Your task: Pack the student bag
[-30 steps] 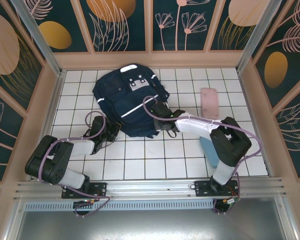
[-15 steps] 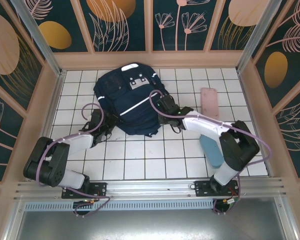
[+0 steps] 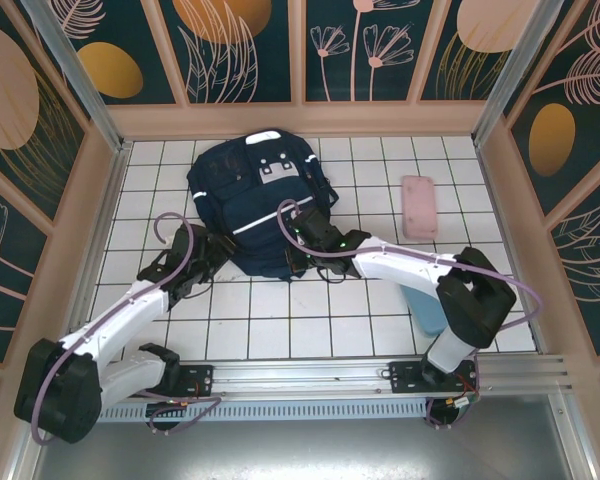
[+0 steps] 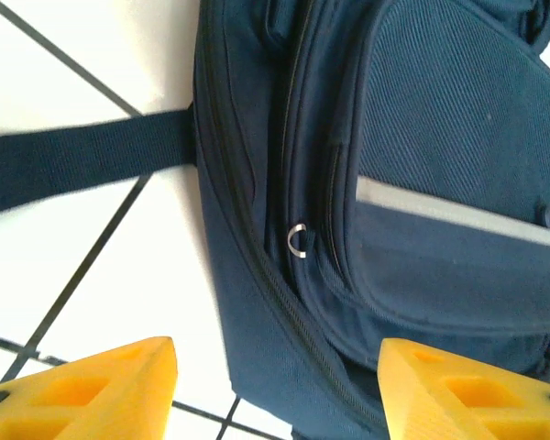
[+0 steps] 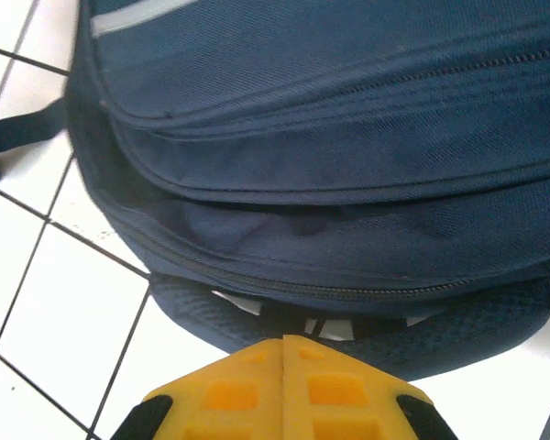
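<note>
The student bag (image 3: 248, 195), a dark navy backpack with white stripes and a grey patch, lies flat on the white tiles at the back middle. My left gripper (image 3: 208, 252) is open at the bag's near-left corner; in the left wrist view its yellow fingers (image 4: 101, 385) stand wide apart, with the bag (image 4: 440, 165), a silver zipper ring (image 4: 298, 240) and a black strap (image 4: 73, 165) ahead. My right gripper (image 3: 294, 248) is shut, its yellow tips (image 5: 284, 367) pressed together against the padded near edge of the bag (image 5: 330, 110), with nothing seen between them.
A pink case (image 3: 418, 205) lies on the tiles to the right of the bag. A light blue item (image 3: 427, 305) sits partly under the right arm. Wooden walls ring the tiled floor (image 3: 280, 320).
My left gripper has opened and let go of the bag's side, and it has risen a little. The right gripper has slid left along the bag's near edge, still shut.
</note>
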You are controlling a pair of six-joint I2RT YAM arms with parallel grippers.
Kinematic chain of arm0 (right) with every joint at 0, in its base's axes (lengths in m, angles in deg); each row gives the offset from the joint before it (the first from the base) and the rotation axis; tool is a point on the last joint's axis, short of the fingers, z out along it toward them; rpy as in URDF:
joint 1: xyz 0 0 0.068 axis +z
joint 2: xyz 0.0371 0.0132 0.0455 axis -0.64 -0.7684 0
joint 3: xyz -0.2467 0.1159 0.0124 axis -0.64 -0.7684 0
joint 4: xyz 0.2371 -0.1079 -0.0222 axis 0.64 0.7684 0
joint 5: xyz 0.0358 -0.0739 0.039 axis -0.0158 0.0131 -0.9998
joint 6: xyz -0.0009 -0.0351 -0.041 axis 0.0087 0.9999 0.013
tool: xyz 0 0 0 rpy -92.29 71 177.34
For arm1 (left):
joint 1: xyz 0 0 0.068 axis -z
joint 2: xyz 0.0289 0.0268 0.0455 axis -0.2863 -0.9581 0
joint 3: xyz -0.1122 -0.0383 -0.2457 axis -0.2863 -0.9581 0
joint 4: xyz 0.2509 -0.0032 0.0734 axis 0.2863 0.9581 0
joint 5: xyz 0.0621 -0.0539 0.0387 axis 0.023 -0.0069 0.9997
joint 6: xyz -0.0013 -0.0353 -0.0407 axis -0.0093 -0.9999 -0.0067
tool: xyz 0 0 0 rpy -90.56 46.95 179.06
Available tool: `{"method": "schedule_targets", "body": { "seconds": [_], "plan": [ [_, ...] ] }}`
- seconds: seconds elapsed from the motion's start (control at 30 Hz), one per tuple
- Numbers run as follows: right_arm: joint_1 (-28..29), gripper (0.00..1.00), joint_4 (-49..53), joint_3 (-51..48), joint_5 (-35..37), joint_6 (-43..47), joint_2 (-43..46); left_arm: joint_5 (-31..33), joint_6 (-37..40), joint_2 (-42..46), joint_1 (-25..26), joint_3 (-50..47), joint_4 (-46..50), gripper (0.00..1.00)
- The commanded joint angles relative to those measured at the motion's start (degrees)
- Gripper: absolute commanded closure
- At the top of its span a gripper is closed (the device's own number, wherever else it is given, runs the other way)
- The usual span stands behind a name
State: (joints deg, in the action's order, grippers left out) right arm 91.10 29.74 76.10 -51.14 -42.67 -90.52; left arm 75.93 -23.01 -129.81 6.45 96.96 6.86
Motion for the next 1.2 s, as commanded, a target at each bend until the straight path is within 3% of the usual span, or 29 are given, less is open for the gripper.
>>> {"method": "schedule_targets", "body": {
  "seconds": [0.0, 0.03, 0.13, 0.23, 0.4, 0.57, 0.63, 0.83, 1.03, 1.17],
  "plan": [
    [-1.60, 0.75, -0.17, 0.42, 2.41, -1.85, 1.04, -1.94, -1.98, 1.16, 2.27, 0.22, 4.54, 0.39],
    [-2.62, 0.64, -0.82, -0.90, 1.90, -1.55, 2.08, -2.74, -3.28, 0.84, 3.29, -0.14, 3.06, 0.39],
    [-7.40, 0.44, -2.84, -3.83, -0.65, -1.55, 4.54, -3.59, -6.86, -0.86, 6.73, -0.87, -1.80, 0.38],
    [-14.03, 0.34, -6.29, -5.17, -5.55, -3.24, 5.25, -4.59, -8.51, -4.14, 8.23, -1.40, -7.06, 0.36],
    [-24.45, 0.31, -11.29, -0.67, -13.86, -5.60, -1.26, -4.22, -9.31, -9.80, 8.39, -1.30, -13.75, 0.36],
    [-28.76, 0.31, -12.72, 8.49, -21.54, -5.10, -12.05, -1.26, -9.07, -11.93, 8.43, 0.33, -15.46, 0.43],
    [-30.16, 0.33, -12.96, 11.82, -24.41, -5.80, -16.08, -0.07, -9.06, -12.39, 8.41, 0.36, -15.14, 0.46],
    [-31.18, 0.53, -11.84, 16.32, -27.98, -5.88, -22.59, 0.76, -8.85, -13.90, 8.46, -0.39, -15.88, 0.51],
    [-30.75, 0.84, -15.41, 12.02, -35.56, -7.62, -21.84, 3.40, -7.01, -16.05, 8.34, 0.99, -15.95, 0.62],
    [-29.07, 0.89, -19.46, 6.23, -39.39, -9.46, -18.24, 6.35, -4.34, -17.87, 6.99, 2.62, -15.24, 0.68]
  ]
}}
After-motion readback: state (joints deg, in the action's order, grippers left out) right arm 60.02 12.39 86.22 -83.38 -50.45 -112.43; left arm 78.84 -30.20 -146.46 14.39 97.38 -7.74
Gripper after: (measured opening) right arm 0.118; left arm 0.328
